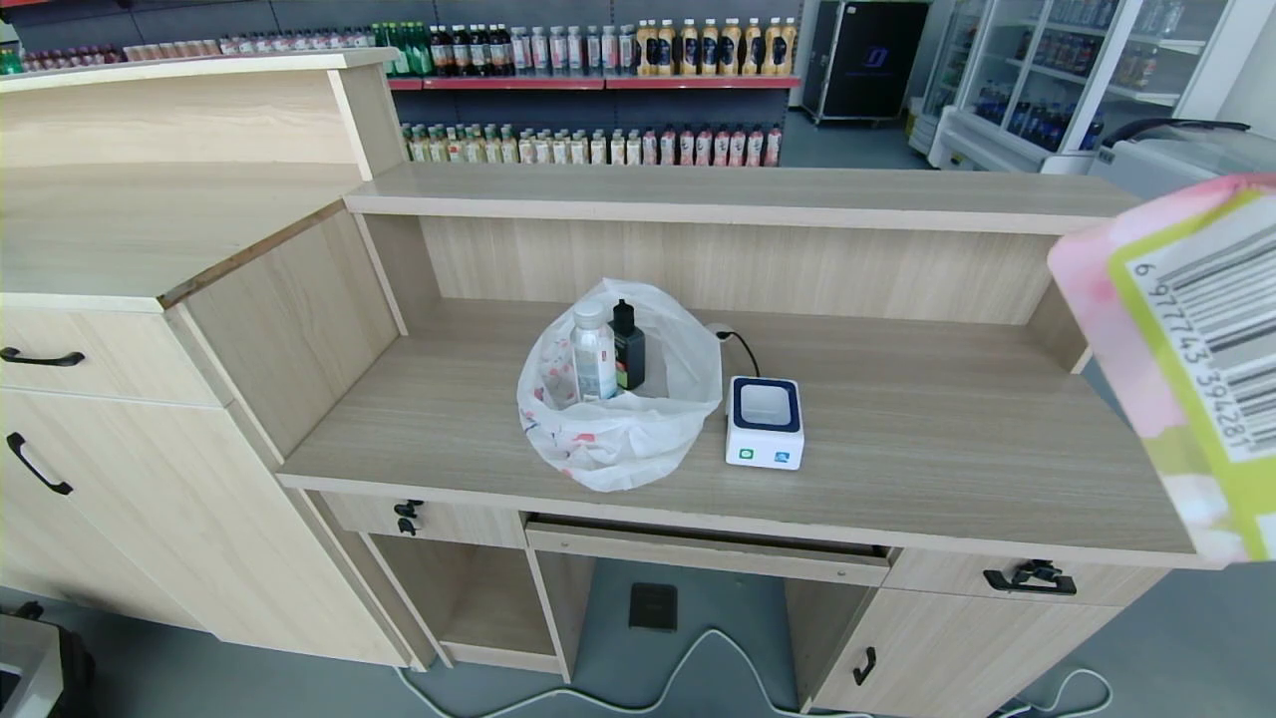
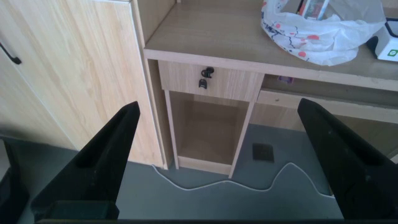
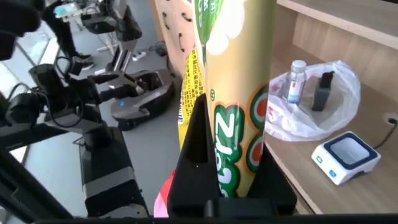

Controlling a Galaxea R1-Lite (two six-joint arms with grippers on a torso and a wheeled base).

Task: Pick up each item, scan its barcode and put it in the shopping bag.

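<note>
1. R gripper (image 3: 230, 155): black fingers (image 3: 196, 140) clamped on both sides of a tall green/yellow/pink plastic snack pack (image 3: 239, 62). The pack stands upright between them and sticks out well past the tips.
2. Head view: the same pack (image 1: 1186, 339) is up in the air on the robot's R, close to the cam, w/ its barcode side facing the cam. It is well apart from the bag and scanner.
3. White plastic shopping bag w/ red print (image 1: 618, 429) is open on the light wood counter (image 1: 947, 429). Inside are a clear bottle w/ white cap (image 1: 594, 354) and a dark bottle w/ black cap (image 1: 627, 347), both upright and side by side.
4. White square scanner box w/ blue-rimmed window (image 1: 765, 424) is just beside the bag, on its R. A black cable (image 1: 743, 349) runs off behind it.
5. L gripper (image 2: 219, 106): fingers wide apart, nothing between them. It is low by the counter front, over the floor, w/ the bag (image 2: 317, 43) up on the counter beyond it.
</note>
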